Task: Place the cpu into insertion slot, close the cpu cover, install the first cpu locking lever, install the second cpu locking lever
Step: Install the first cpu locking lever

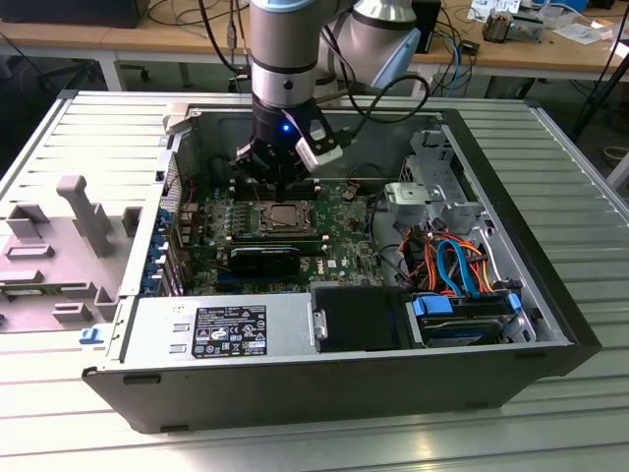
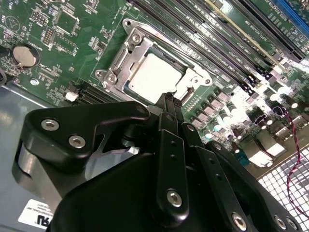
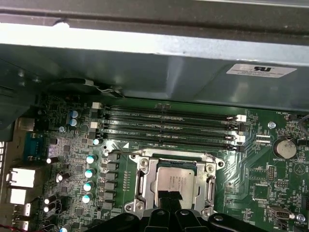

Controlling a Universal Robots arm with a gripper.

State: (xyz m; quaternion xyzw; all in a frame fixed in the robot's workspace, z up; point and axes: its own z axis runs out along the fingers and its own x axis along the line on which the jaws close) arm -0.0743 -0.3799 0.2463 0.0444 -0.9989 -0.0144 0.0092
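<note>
The cpu [image 2: 152,75] [image 3: 176,180], a dull silver square, lies flat in the insertion slot [image 2: 110,77] on the green board. The cpu cover [image 2: 129,48] [image 3: 145,181], a silver frame with a window, lies down around it. A thin wire lever [image 3: 169,153] runs along the slot's side next to the memory slots. My gripper [image 2: 169,96] [image 3: 170,199] hangs just above one edge of the cpu, its black fingers pressed together with nothing between them. In the exterior view the gripper [image 1: 280,182] stands straight over the slot [image 1: 285,216].
The board sits deep in an open computer case [image 1: 550,295] with tall walls. Long memory slots [image 3: 169,123] lie beside the socket. A black card [image 1: 265,258], a power supply [image 1: 216,329] and a drive cage with coloured cables [image 1: 457,265] crowd the near side.
</note>
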